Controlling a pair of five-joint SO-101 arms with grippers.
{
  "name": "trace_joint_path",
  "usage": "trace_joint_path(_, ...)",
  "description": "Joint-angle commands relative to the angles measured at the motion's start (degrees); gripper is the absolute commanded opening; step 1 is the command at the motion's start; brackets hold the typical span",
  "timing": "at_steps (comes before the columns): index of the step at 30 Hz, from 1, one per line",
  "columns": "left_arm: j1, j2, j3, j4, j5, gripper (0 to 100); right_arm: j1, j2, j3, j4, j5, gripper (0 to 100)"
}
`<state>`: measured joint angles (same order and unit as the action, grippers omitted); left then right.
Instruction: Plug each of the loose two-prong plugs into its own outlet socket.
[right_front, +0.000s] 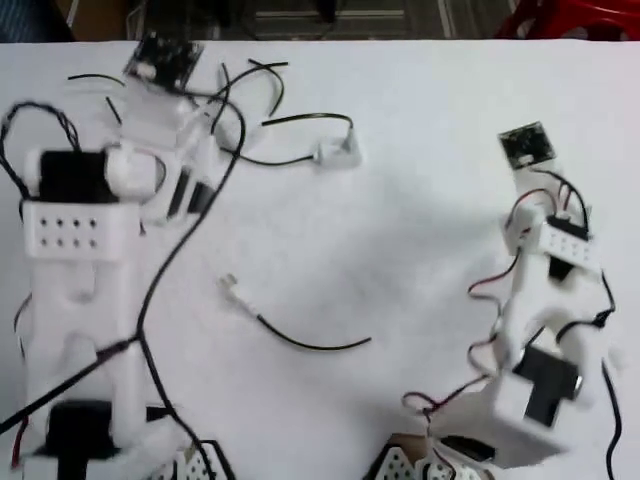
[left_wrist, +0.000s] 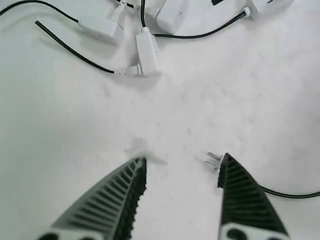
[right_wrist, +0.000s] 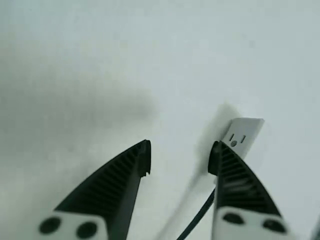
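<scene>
My left gripper (left_wrist: 181, 162) is open just above the white table. A loose two-prong plug (left_wrist: 214, 160) lies right beside one fingertip, its black cable trailing off sideways. Farther ahead lie several white plug and socket pieces (left_wrist: 147, 52) with black cables. In the high view a loose plug (right_front: 230, 287) with a short black cable lies mid-table, and a white socket piece (right_front: 338, 153) sits farther back. My right gripper (right_wrist: 181, 147) is open with nothing between its fingers. A white outlet socket (right_wrist: 243, 136) stands just past one fingertip, slots facing the camera.
The left arm (right_front: 75, 290) covers the table's left side and the right arm (right_front: 545, 300) the right side. Black cables (right_front: 250, 110) loop around the cluster at the back left. Red and black wires (right_front: 480, 350) hang by the right arm.
</scene>
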<state>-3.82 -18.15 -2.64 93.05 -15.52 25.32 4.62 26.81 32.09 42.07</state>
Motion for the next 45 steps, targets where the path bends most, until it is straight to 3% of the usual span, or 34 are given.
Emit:
trace_joint_path(1, -0.31, -8.75, 20.40, -12.13, 2.55, 24, 3.91, 6.20, -9.67, -1.19, -0.35, 19.1)
trace_joint_path(8, -0.04, -18.24, 42.20, -28.13, 6.68, 24, 10.86, 17.54, -20.13, -1.10, 0.00, 19.1)
trace_joint_path(17, -0.04, -25.45, 58.02, -41.14, 11.78, 24, 19.38, 27.30, -33.85, -0.57, 0.09, 19.1)
trace_joint_path(23, -0.04, -25.89, 65.14, -50.99, 12.92, 24, 20.26, 28.18, -44.31, 13.67, 0.09, 19.1)
trace_joint_path(27, -0.22, -25.98, 66.37, -52.04, 12.84, 24, 18.86, 29.58, -46.77, 17.36, -0.35, 19.2)
trace_joint_path(45, -0.13, -25.98, 68.84, -55.12, 12.92, 24, 19.21, 38.81, -46.95, 9.71, 0.00, 18.9)
